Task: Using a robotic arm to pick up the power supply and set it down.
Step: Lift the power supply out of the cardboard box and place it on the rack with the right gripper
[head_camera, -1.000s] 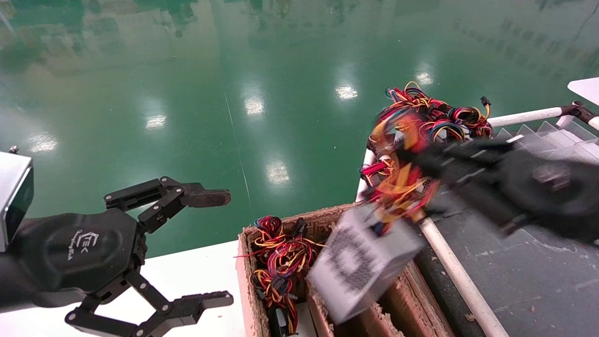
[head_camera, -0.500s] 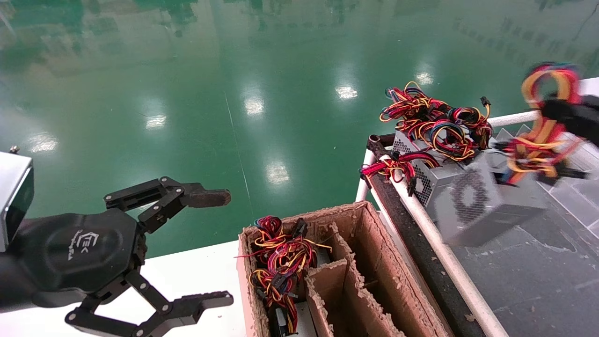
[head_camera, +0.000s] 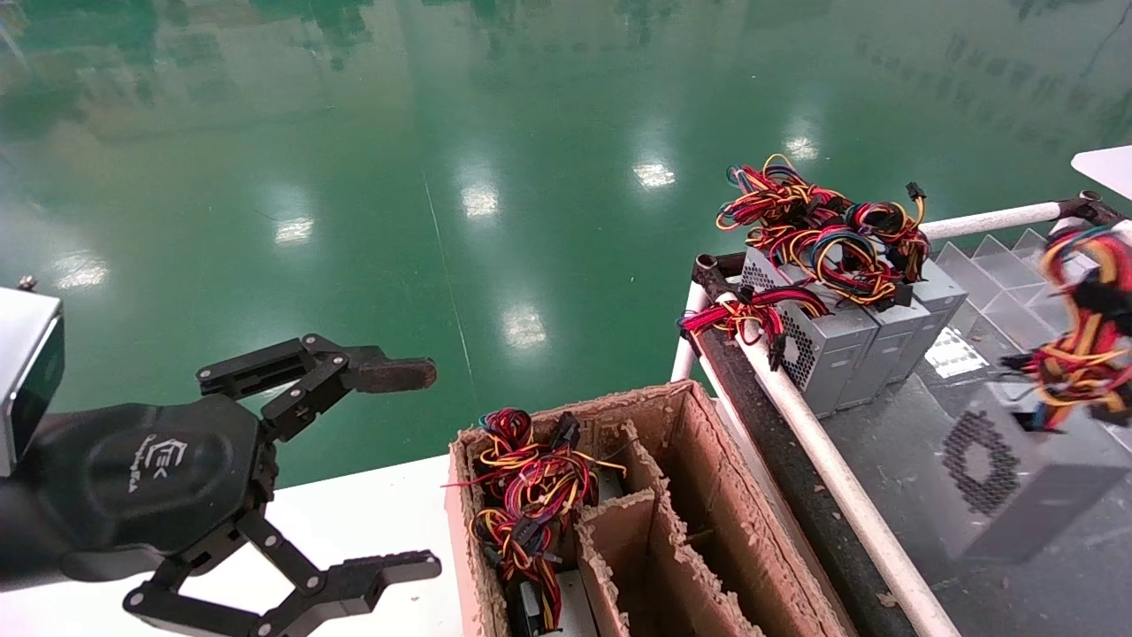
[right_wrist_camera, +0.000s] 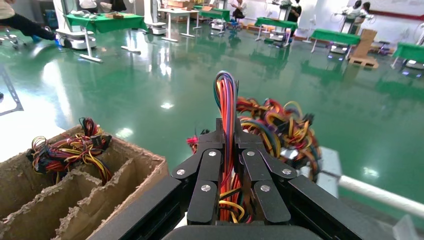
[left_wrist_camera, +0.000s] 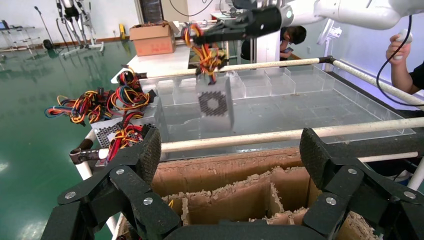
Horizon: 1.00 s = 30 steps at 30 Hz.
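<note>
Right gripper (right_wrist_camera: 228,150) pinching wires (right_wrist_camera: 226,107), fingers tight together. Power supply (head_camera: 999,460) dangling over tray (head_camera: 893,460), probably heavy, swinging. Box body safer hold. Left gripper (head_camera: 402,469) waiting, fingers apart.

A torn cardboard box (head_camera: 707,460) with dividers sits near centre, spare wires (head_camera: 526,495) in its left compartment. To its far right, three other supplies (head_camera: 853,341) stand side by side on a dark tray (head_camera: 990,566).

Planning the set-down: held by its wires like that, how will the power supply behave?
The power supply hangs below the right gripper, which pinches only its wire bundle. Flexible wires probably let the box swing and twist. Metal casing suggests weight, so it may tip on landing.
</note>
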Tool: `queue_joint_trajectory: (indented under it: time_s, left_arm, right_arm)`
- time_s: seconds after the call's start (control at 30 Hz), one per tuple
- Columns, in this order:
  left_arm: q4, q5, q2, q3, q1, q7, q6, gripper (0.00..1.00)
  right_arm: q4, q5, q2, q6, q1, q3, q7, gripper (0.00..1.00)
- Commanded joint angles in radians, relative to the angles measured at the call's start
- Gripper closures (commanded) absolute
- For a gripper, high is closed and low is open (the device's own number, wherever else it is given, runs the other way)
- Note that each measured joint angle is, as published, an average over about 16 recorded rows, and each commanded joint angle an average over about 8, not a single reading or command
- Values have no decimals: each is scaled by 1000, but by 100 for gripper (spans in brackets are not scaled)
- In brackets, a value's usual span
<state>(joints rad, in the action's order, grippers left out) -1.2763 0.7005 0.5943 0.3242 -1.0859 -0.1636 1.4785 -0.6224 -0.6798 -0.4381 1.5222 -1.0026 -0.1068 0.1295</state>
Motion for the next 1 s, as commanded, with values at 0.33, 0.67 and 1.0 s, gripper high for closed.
queue_joint_trajectory:
  time_s: [0.33,0.67,1.0]
  left_arm:
    - [0,0,0,0,0,0,0,0]
    - [0,0,0,1,0,0,0,0]
    - [0,-1,0,1,0,0,0,0]
  right_arm:
    - [61,-101,-137,-83,-121,-74,13,100]
    - [165,-180,-229,-105,-256,-127,36,46]
    - [240,-212,-248,-66,-323,-150,57,0]
